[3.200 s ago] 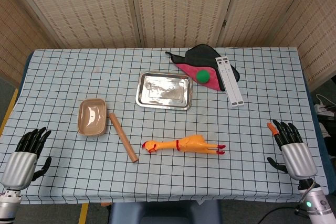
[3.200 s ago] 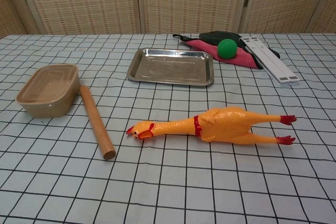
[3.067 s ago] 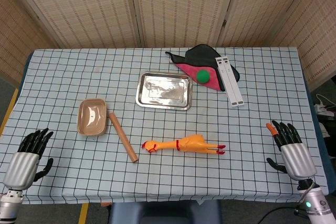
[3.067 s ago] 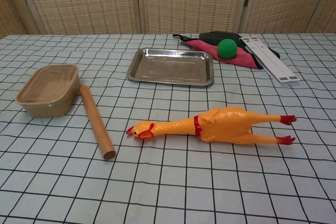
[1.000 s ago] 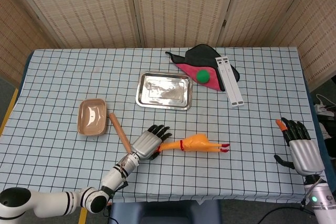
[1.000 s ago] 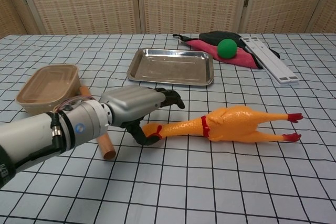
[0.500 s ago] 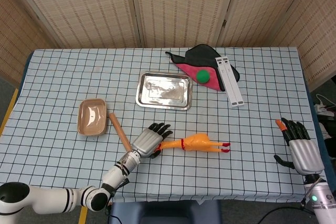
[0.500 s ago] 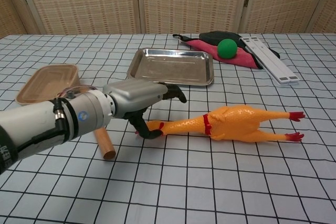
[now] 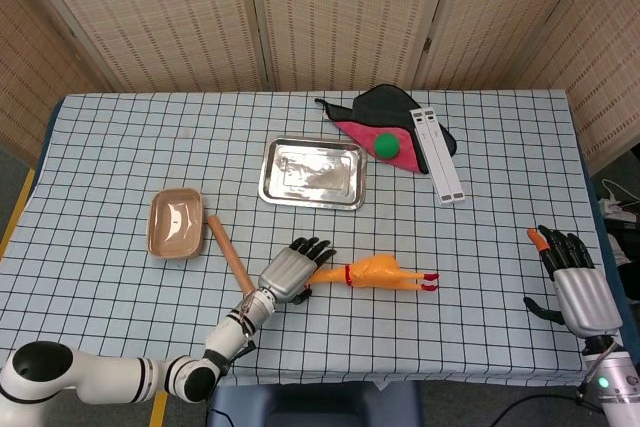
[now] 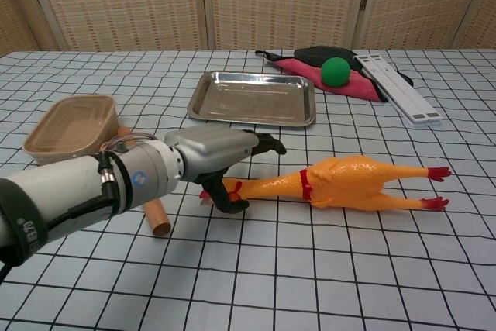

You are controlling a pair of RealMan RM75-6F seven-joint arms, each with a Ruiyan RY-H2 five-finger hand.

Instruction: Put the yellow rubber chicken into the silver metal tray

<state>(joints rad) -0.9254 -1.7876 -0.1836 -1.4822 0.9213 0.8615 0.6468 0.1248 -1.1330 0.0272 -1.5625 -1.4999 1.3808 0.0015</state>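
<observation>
**Left hand covering the chicken's head**

The yellow rubber chicken is lying stretched out on the checked tablecloth, glossy and long-necked, well in front of the shallow, shiny silver metal tray. The left hand is reaching over the chicken's head end, dark fingers extended and thumb curling beneath; a firm grip cannot be told. The right hand is resting spread near the table's edge, holding nothing.
</observation>
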